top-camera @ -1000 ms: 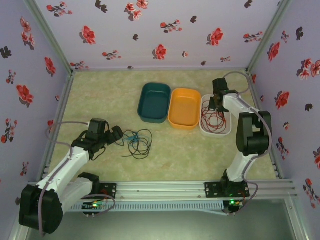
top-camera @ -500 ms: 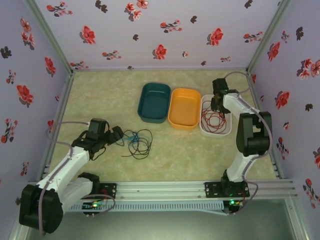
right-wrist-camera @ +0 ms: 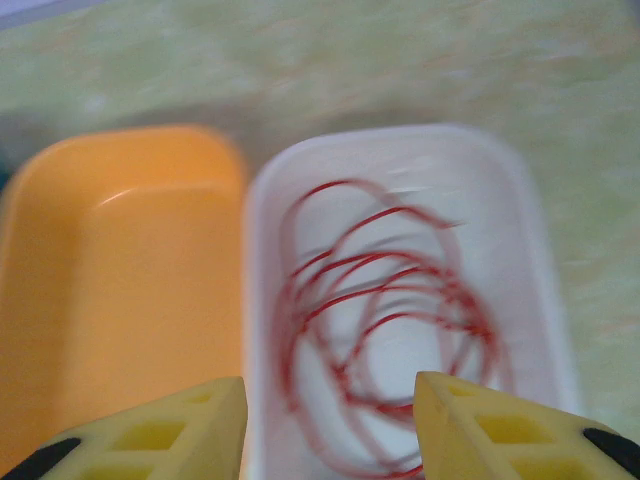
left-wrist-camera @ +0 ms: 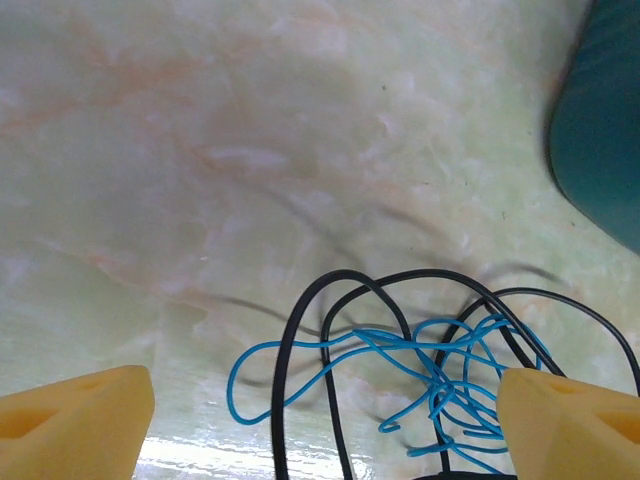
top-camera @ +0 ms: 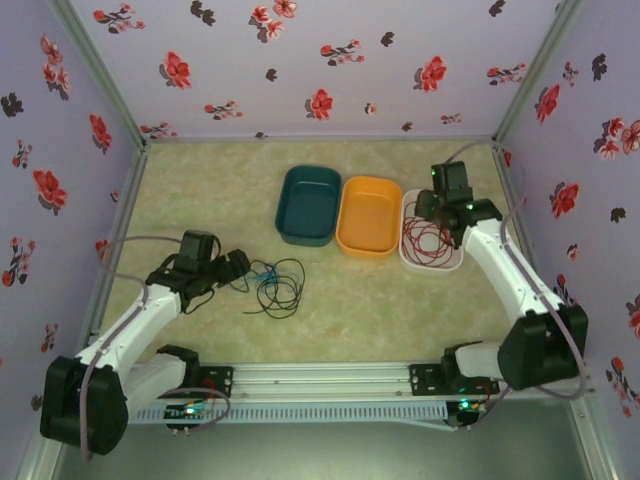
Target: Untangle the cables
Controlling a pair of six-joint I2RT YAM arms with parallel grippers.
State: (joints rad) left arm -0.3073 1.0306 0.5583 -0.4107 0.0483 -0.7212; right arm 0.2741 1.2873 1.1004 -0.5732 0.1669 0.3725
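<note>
Top view: left claw [top-camera: 243,265] low over counter [top-camera: 200,180], just left of tangled black cable [top-camera: 283,292] and blue cable [top-camera: 262,273]. Right claw [top-camera: 432,213] above far end of white tray [top-camera: 405,255]; red cable [top-camera: 428,238] coiled inside.

Left wrist: left claw [left-wrist-camera: 320,420] spread wide, gripping nothing; black loops and blue snarl on counter between fingers, nearer right one.

Right wrist: right claw [right-wrist-camera: 330,420] apart, empty; red coil in white tray just ahead, orange tray [right-wrist-camera: 130,260] alongside.
</note>
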